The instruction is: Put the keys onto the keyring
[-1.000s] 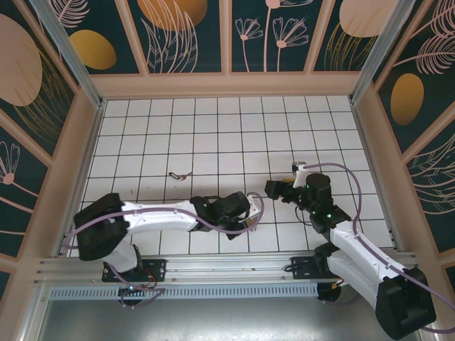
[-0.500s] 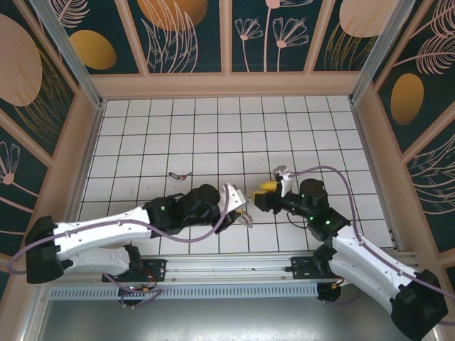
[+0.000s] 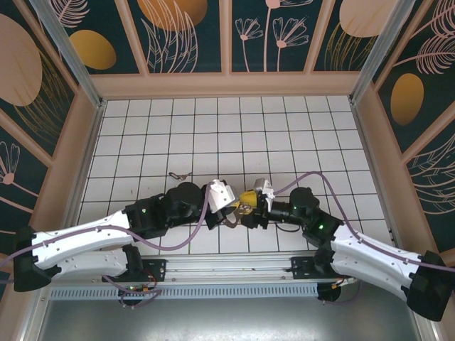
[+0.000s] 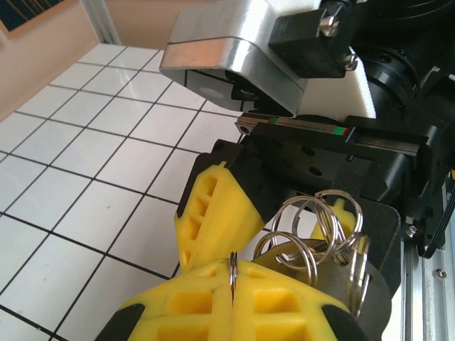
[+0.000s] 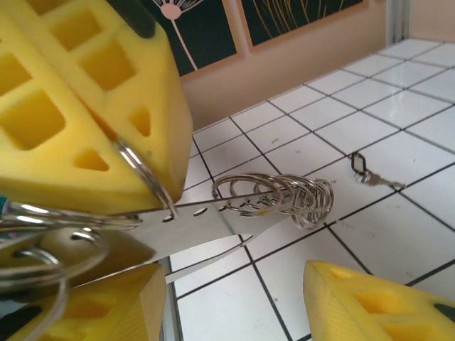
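Where the two arms meet above the counter [image 3: 142,128], the left gripper [image 4: 232,284] has its fingers pressed together on a thin ring of the keyring [image 4: 313,234]. The right gripper [image 5: 238,284] holds its fingers apart beside that bunch; I cannot tell whether they pinch it. One key [image 3: 179,175] lies flat at ten o'clock from them.

Keyring [image 4: 313,231]: bunch of silver split rings, stacked & overlapping, held in the air w/ one ring nipped edge-on in left tool [image 4: 233,284]. One key [image 5: 371,176]: dark head, thin grey shank, lying flat on the surface [image 5: 398,234], well apart from the rings.
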